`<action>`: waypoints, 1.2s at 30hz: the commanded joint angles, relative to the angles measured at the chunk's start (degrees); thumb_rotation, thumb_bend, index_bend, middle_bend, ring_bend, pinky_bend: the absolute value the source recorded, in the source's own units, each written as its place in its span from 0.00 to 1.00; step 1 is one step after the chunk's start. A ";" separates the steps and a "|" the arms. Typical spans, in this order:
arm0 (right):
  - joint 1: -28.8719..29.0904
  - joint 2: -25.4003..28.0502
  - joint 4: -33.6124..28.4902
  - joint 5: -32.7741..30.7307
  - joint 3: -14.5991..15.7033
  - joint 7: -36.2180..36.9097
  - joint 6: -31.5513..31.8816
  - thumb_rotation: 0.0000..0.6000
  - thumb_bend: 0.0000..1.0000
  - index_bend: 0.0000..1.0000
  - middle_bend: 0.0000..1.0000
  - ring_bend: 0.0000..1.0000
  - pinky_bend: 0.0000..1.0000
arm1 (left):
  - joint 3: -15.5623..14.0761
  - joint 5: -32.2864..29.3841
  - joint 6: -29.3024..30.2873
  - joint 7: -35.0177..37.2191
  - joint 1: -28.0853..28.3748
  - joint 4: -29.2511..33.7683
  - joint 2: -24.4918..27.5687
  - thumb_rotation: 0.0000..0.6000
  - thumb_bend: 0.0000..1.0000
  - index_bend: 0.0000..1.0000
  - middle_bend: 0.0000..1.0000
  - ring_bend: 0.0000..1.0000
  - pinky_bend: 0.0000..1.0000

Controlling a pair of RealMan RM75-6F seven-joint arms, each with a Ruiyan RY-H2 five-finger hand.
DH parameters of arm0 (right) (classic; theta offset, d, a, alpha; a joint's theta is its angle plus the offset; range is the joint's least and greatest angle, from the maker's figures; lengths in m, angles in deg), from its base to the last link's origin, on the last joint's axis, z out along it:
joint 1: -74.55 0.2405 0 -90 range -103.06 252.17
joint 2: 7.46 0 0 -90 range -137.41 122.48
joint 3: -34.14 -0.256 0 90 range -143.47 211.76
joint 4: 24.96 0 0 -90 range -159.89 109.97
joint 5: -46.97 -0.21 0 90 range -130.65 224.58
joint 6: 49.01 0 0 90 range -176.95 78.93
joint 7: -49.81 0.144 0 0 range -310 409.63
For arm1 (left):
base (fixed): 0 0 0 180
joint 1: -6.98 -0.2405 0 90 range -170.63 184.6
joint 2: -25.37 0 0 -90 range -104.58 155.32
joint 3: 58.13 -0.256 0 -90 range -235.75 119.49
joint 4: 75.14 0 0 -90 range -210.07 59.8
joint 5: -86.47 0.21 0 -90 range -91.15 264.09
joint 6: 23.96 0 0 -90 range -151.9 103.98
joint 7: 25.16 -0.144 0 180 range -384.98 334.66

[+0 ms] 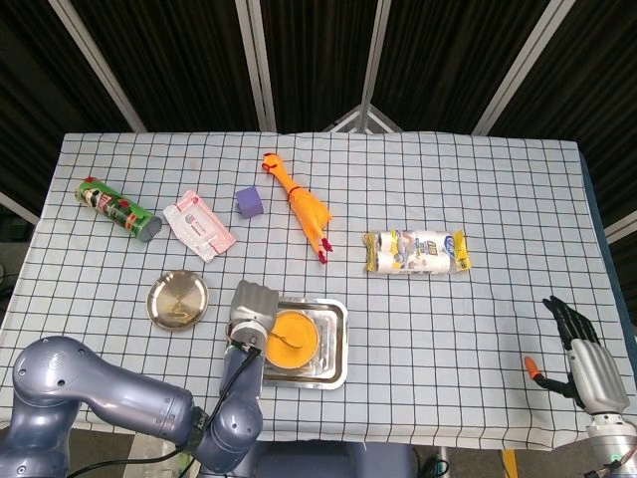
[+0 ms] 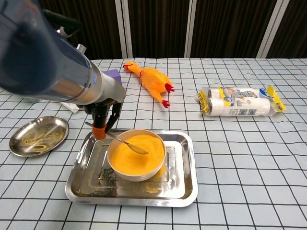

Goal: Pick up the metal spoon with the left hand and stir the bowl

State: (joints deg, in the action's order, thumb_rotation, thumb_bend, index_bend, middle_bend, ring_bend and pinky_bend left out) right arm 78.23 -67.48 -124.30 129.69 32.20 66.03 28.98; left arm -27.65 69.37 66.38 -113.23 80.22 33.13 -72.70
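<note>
Low in the middle of the frame, the metal spoon (image 2: 121, 142) slants with its tip in the orange contents of the bowl (image 2: 136, 154) and its handle rising to the left, where the left hand (image 2: 101, 117) grips it between dark fingers (image 2: 98, 128) with an orange tip. That bowl sits in a shiny steel tray (image 2: 184, 184) on the checked tabletop (image 2: 249, 158). Just left of the tray lies a small round metal plate (image 2: 36, 135). Further up the frame are a rubber chicken (image 2: 151, 81), a purple cube (image 1: 249, 202), a pink-and-white packet (image 1: 198, 225) and a green can (image 1: 117, 209) on its side at the upper left. Right of centre lies a wrapped pack of rolls (image 2: 238, 101). At the lower right of the head view the right hand (image 1: 582, 360) hovers over the tabletop's edge, fingers spread and holding nothing.
</note>
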 commanded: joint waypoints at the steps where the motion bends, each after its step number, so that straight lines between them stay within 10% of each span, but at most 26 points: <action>1: 0.02 0.02 -0.05 0.00 0.02 -0.09 -0.06 1.00 0.40 0.00 0.00 0.00 0.00 | 0.47 -1.26 -0.01 0.06 -0.38 1.10 0.84 1.00 0.88 0.78 1.00 0.93 0.95; 36: 0.24 0.04 -0.05 -0.24 -0.14 0.27 -0.43 1.00 0.40 0.00 0.00 0.00 0.00 | -1.62 0.62 -6.51 5.30 -1.26 -7.62 -1.92 1.00 0.88 0.78 1.00 0.93 0.95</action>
State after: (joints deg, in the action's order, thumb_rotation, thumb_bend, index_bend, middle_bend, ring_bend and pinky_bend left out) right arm 78.47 -67.44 -124.35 129.45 32.05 66.30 28.55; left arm -29.36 69.85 59.97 -108.13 79.10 25.30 -74.82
